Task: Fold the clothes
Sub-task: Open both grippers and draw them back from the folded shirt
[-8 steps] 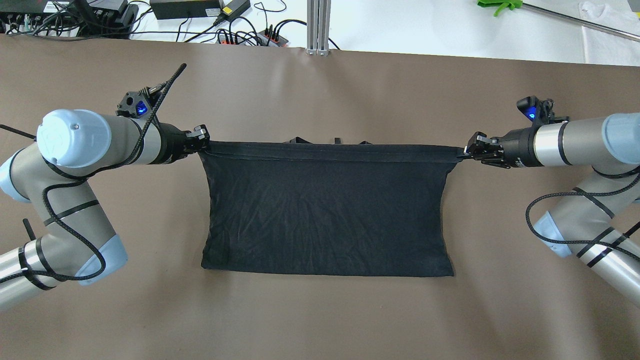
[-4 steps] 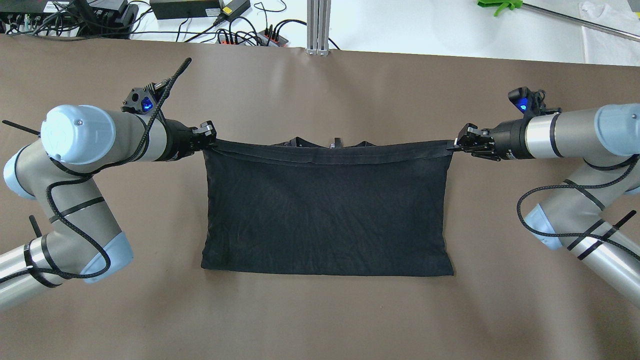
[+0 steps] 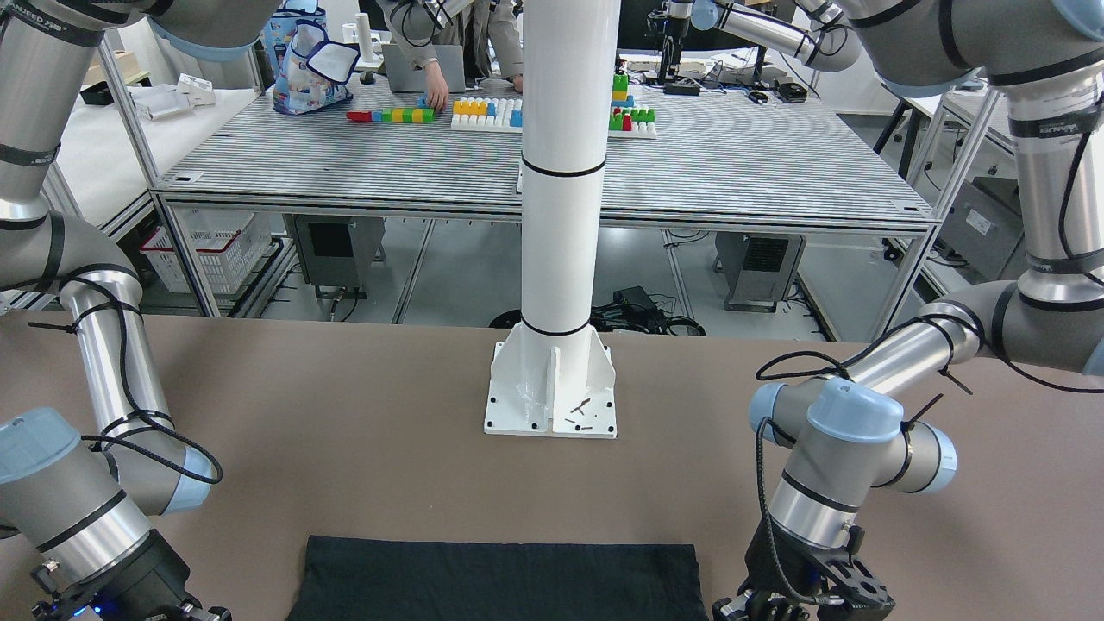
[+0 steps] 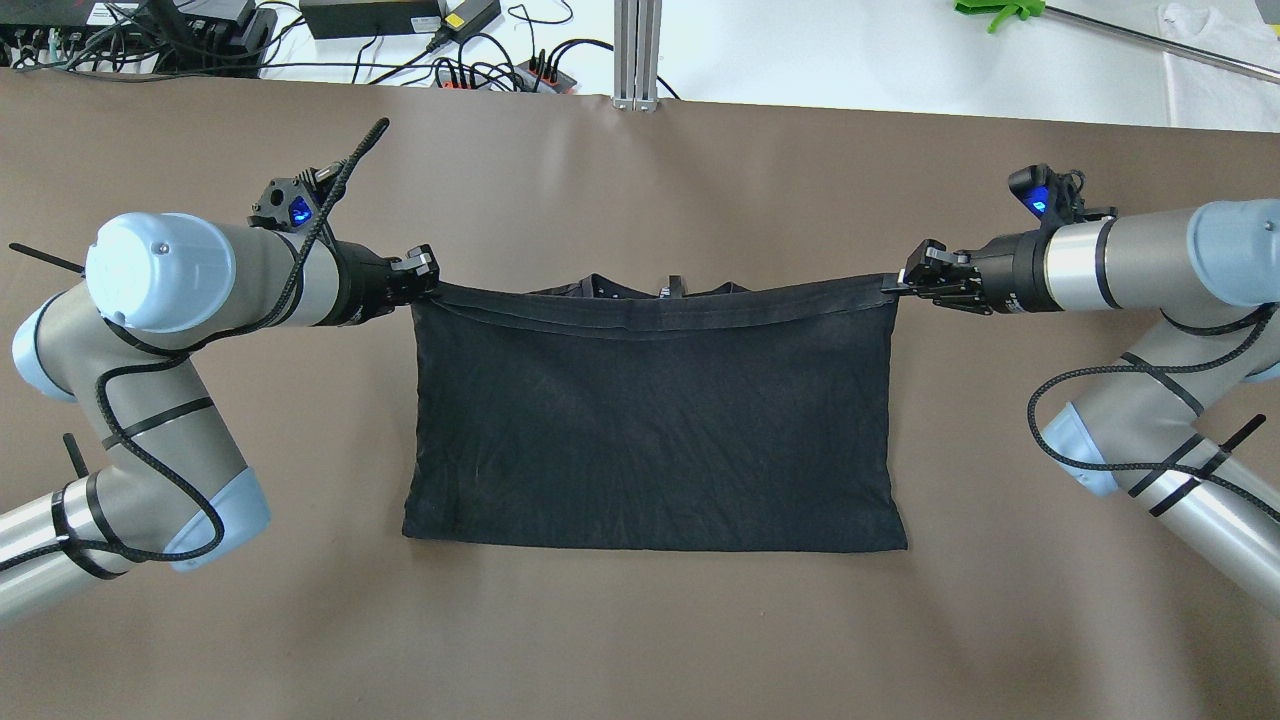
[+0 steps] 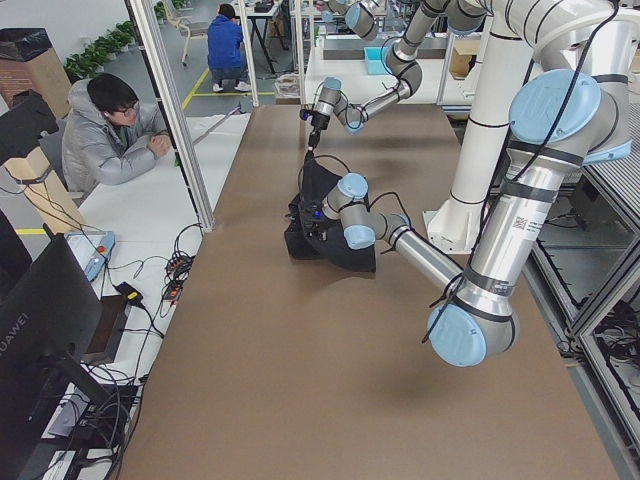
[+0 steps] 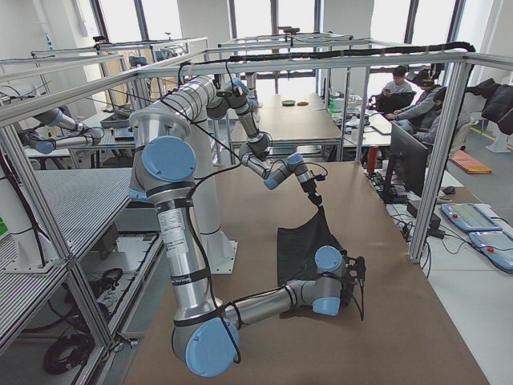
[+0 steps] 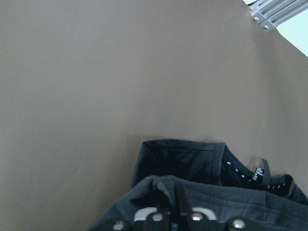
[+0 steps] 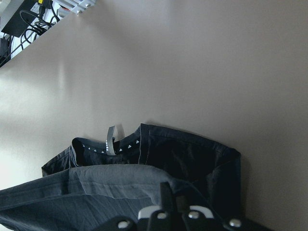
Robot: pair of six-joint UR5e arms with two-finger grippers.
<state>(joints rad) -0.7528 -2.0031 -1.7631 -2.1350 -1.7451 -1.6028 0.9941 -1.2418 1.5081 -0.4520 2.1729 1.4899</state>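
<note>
The black garment (image 4: 650, 420) lies on the brown table, its near hem flat and its far hemmed edge lifted and stretched between both grippers. My left gripper (image 4: 432, 278) is shut on the garment's far left corner. My right gripper (image 4: 897, 283) is shut on the far right corner. The lifted edge sags slightly in the middle, and a collar with a label (image 8: 111, 140) lies under it. Both wrist views show fabric (image 7: 202, 197) pinched at the fingers. The front-facing view shows only the garment's flat edge (image 3: 500, 573).
The white pole's base plate (image 3: 552, 388) stands on the table on the robot's side of the garment. Cables and power strips (image 4: 480, 65) lie past the table's far edge. A seated person (image 5: 105, 130) is beside the table.
Both grippers have moved slightly inward, so the garment's held edge now sags a little in the middle.
</note>
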